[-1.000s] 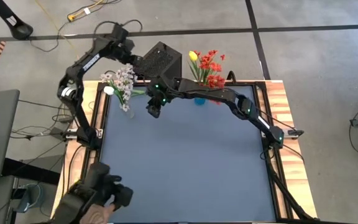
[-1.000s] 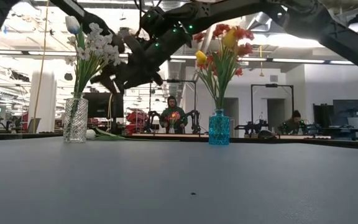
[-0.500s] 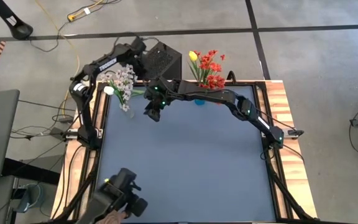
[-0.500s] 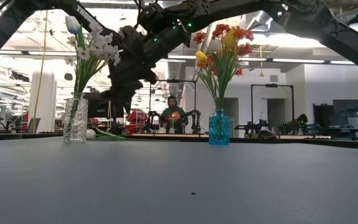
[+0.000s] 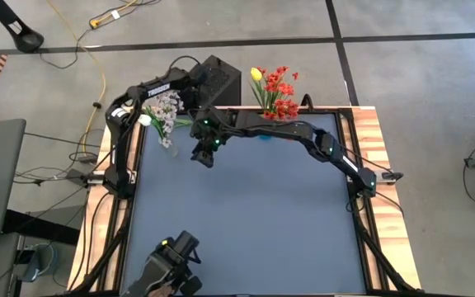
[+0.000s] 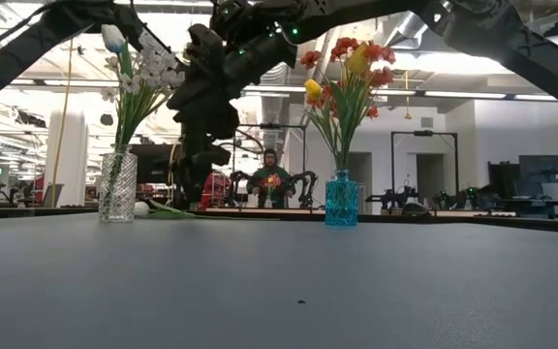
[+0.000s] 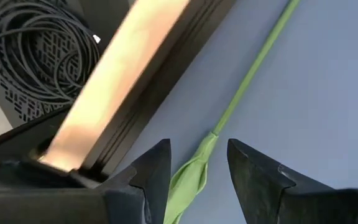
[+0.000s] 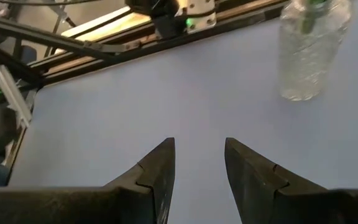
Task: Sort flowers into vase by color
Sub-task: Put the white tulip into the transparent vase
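Observation:
A clear vase (image 5: 168, 142) of white and whitish flowers (image 5: 163, 107) stands at the table's far left. A blue vase (image 6: 341, 201) of red and yellow flowers (image 5: 275, 91) stands at the far middle. One white-budded flower (image 6: 163, 209) lies flat along the far edge, with its stem (image 7: 253, 68) and leaf (image 7: 188, 183) on the table. My left gripper (image 7: 197, 146) is open and points down over it, a finger on either side of the leaf. My right gripper (image 8: 199, 143) is open and hovers over bare table beside the clear vase (image 8: 309, 50).
The table's raised frame rail (image 7: 129, 81) runs right beside the lying stem. A black box (image 5: 214, 78) with coiled cables (image 7: 30, 56) sits beyond the far edge. My right arm (image 5: 303, 132) spans the far side. A person's hand with a device (image 5: 171, 268) shows at the near-left corner.
My left arm has lowered over the table's far side. Its gripper has come down between the two vases over the lying flower. My right gripper has moved a little toward the near side. The flowers and vases have not moved.

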You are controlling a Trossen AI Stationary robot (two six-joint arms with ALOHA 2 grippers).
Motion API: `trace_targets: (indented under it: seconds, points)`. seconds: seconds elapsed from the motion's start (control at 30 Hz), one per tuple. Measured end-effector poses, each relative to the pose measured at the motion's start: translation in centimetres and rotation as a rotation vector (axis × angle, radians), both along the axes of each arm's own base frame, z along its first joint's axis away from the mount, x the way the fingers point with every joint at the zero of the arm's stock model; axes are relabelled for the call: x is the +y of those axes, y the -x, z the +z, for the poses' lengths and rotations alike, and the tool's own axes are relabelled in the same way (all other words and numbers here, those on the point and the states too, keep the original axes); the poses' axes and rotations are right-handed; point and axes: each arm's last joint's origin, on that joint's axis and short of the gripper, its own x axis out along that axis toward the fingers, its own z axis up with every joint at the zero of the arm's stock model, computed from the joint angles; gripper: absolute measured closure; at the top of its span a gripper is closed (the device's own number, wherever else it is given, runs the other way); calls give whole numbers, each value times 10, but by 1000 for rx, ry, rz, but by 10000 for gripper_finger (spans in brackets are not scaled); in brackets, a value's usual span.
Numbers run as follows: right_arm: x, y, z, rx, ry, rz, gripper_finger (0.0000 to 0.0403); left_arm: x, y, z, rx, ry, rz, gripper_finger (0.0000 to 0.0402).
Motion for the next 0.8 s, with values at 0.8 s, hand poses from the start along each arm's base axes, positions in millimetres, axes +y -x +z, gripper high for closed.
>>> trace_targets:
  seconds: [0.8]
  points:
    - [16,21,39,18,-28,10,237,-14,-29,-39,126,24,-150,311]
